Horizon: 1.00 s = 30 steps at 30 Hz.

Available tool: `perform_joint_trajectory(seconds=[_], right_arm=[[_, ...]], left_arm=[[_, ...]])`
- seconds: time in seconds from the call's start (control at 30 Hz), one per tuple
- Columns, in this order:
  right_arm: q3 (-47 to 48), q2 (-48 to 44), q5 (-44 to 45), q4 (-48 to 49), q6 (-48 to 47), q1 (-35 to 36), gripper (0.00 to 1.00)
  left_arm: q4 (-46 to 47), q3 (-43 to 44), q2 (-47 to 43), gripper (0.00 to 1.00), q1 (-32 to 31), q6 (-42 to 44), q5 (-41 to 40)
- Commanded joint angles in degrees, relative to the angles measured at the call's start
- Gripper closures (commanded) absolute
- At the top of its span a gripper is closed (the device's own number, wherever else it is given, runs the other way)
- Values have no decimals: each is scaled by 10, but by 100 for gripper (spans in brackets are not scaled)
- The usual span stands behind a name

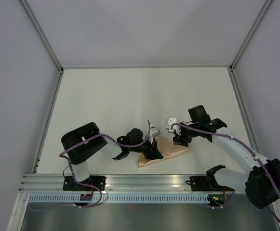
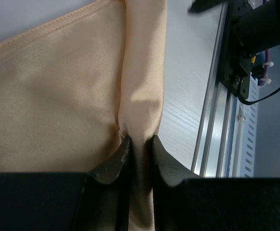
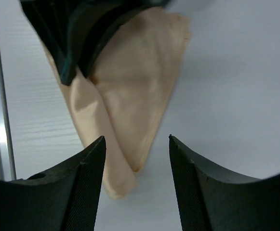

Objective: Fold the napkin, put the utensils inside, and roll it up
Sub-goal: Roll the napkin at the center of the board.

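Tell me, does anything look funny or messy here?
The napkin is bunched up, not flat: the left gripper pinches a raised ridge of it. The right gripper hangs open over its pointed corner. No utensils show anywhere.

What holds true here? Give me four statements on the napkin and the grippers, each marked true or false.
1. The left gripper is shut on a fold of the napkin. True.
2. The right gripper grips the napkin. False: it is open, over a napkin corner.
3. Utensils lie on the napkin. False: none show in any view.
4. The napkin lies at the near side of the table. True.
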Motion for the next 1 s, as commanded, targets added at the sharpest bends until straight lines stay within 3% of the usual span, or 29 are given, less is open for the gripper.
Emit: perform_joint_trajectory(seconds=[0.0,0.43,0.63,0.73,0.77,0.8,0.93,0.97], right_arm=[[-53,-30,46,39,-26,74,39],[-164,-73,161,161,22,230,37],[-193,-60,205,226,35,274,43],[-199,-41,215,237,36,284,52],[-199,-36,215,237,36,285,64],[-200,-29,215,237,36,286,69],[-206,-19,215,228,30,286,80],[-202,-13,212,222,29,287,83]], left_arm=[[-144,-20,60,98,22,-27,10],[-153,-8,91,98,49,-43,36],[-163,3,96,98,53,-41,45],[-170,8,100,98,57,-37,51],[-172,10,99,98,58,-36,52],[-176,12,97,98,58,-34,53],[-206,26,79,96,61,-12,51],[-218,28,73,91,61,-9,47]])
